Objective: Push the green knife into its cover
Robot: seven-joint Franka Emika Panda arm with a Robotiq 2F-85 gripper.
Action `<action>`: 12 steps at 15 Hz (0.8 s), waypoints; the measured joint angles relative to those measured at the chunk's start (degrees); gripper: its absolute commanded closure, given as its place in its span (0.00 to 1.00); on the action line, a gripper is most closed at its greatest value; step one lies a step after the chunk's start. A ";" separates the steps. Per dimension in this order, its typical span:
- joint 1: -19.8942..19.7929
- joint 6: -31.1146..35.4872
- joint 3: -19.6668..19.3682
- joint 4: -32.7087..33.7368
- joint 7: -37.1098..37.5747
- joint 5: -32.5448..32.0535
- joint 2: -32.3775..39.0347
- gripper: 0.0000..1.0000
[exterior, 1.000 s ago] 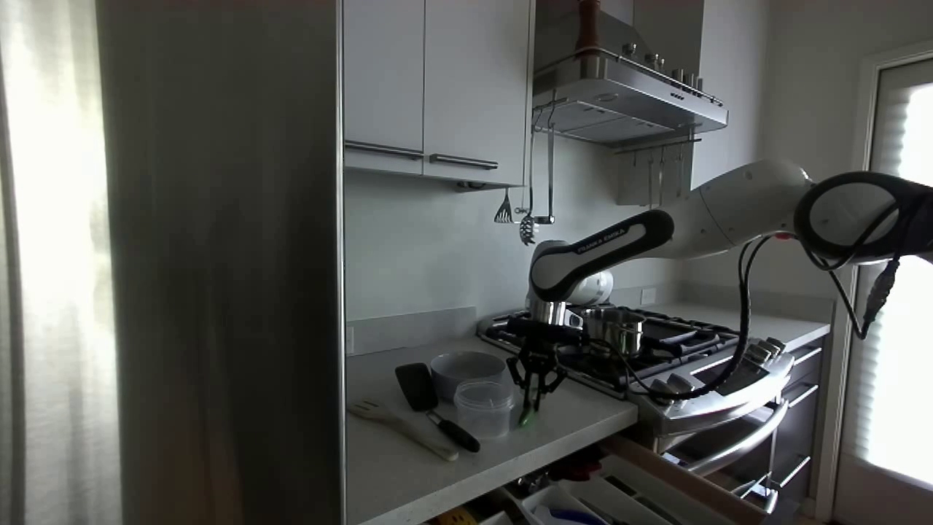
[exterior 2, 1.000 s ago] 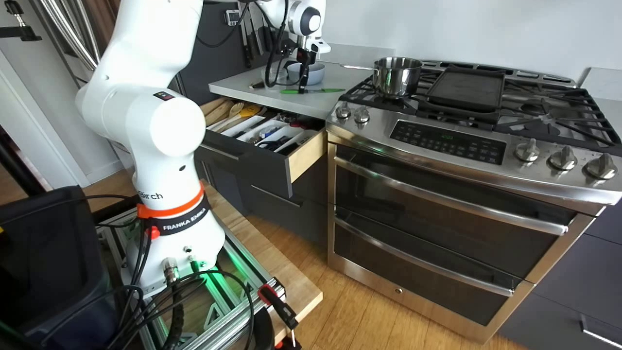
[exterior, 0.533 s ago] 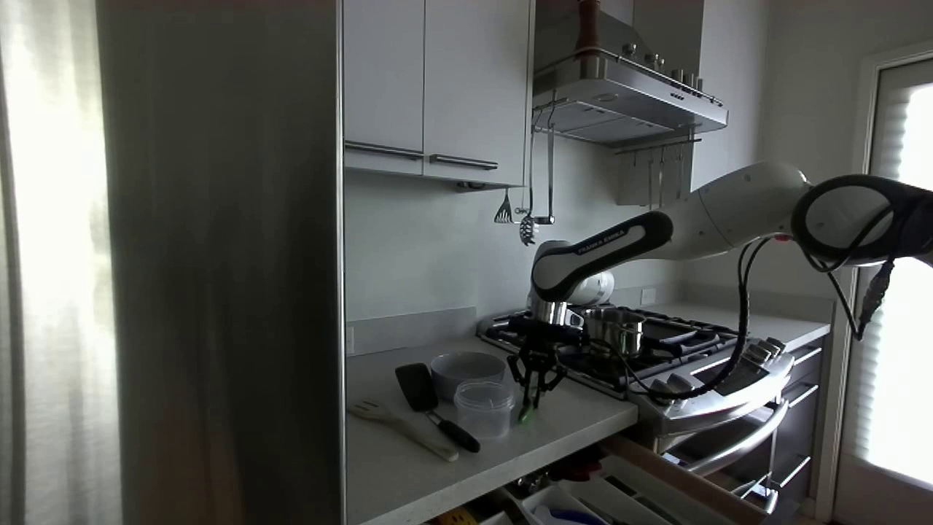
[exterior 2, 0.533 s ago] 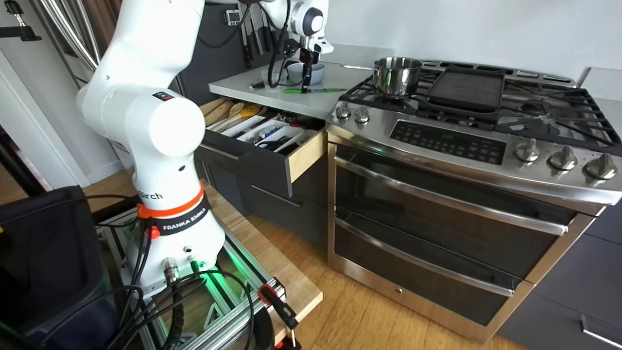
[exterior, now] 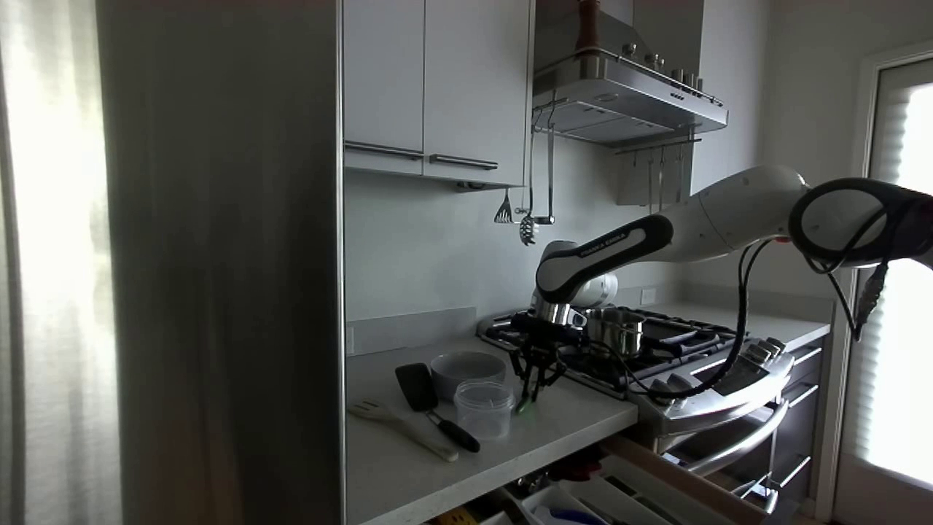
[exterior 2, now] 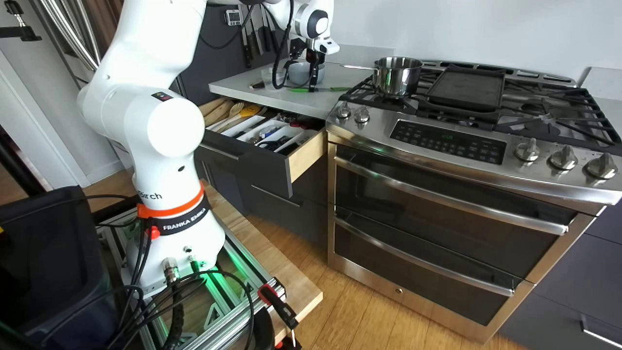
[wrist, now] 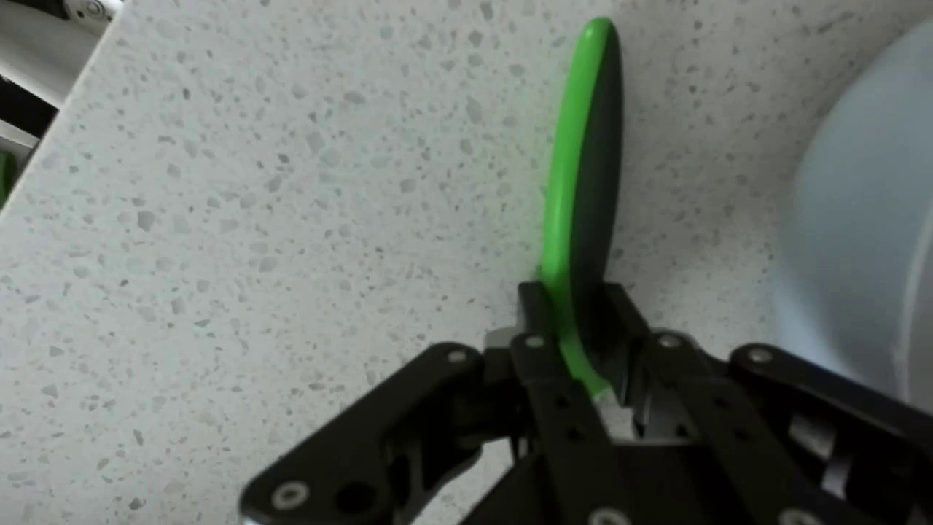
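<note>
The green knife (wrist: 565, 197) shows in the wrist view as a green length with a black side and a rounded end pointing up. My gripper (wrist: 574, 295) is shut around its lower part, one finger against each side. The knife's other end is hidden among the gripper parts. In both exterior views, the gripper (exterior 2: 312, 87) (exterior: 530, 394) is low at the counter, with green of the knife (exterior 2: 298, 90) (exterior: 522, 405) at its fingertips. Another green strip (exterior 2: 339, 89) lies in line on the stove side; it is too small to tell whether it is the cover.
A grey bowl (exterior: 466, 370) and a clear plastic tub (exterior: 484, 412) stand close to the gripper. A black spatula (exterior: 417, 388) and a wooden fork (exterior: 408, 430) lie beyond. An open drawer (exterior 2: 272, 138) is below the counter edge. A stove with a steel pot (exterior 2: 397, 78) stands alongside.
My gripper has moved a little toward the stove, and the held green part has moved with it. The far tip of the green strip has shifted less in the same direction.
</note>
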 measured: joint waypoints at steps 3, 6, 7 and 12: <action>-0.21 2.40 -0.57 -0.13 1.03 0.20 0.20 0.95; -0.35 4.65 -1.06 -0.20 3.04 0.35 0.46 0.95; -0.36 4.95 -1.15 -0.20 3.71 0.37 0.50 0.95; -0.30 5.20 -1.17 -0.20 5.23 0.37 0.55 0.95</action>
